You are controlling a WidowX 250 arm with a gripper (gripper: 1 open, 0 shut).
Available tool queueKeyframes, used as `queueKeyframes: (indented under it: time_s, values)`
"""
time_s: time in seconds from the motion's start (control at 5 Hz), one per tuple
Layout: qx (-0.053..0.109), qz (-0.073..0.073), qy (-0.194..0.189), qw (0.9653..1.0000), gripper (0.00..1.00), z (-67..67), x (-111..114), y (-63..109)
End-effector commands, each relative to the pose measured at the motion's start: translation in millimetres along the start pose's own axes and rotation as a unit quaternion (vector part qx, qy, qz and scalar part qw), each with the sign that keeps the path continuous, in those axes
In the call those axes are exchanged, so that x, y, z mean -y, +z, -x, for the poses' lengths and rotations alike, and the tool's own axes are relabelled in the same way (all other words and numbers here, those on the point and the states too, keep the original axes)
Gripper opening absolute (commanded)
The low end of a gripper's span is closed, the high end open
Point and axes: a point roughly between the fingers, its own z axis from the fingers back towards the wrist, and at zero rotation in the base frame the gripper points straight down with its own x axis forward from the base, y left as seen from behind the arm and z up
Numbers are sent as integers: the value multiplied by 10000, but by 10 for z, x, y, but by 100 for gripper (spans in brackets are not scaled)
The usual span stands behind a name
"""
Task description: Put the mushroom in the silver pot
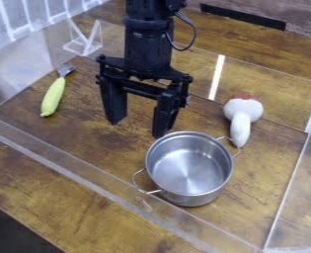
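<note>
Gripper (139,121) pointing down, jaws wide, empty, prob. ready for a grab. Mushroom (241,120) lies on wooden table (65,198), right of gripper, just beside silver pot (190,169); pot upright, apparently empty, awaiting it.

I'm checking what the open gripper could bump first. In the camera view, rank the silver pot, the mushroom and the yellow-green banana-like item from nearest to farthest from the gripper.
Measured from the gripper:
1. Silver pot: just below and to the right, at the front of the table.
2. Mushroom: off to the right, lying by the clear wall.
3. Yellow-green banana-like item: off to the left; nearly as far as the mushroom, so the last two are too close to call.
</note>
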Motion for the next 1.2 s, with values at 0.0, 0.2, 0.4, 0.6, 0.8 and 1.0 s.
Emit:
queueKeyframes:
  time_s: [0.0, 0.2, 0.4, 0.6, 0.8, 1.0]
  values:
    - [128, 16, -29, 9999, 100, -37, 68, 88]
    - [81, 45, 47, 9999, 100, -57, 106, 87]
    - [67, 87, 104, 9999, 100, -80, 151, 114]
    - [90, 106, 159, 9998, 100, -113, 192, 151]
    - [86, 98, 212, 9997, 100, -132, 228, 160]
    - [71, 87, 263, 9996, 100, -145, 256, 160]
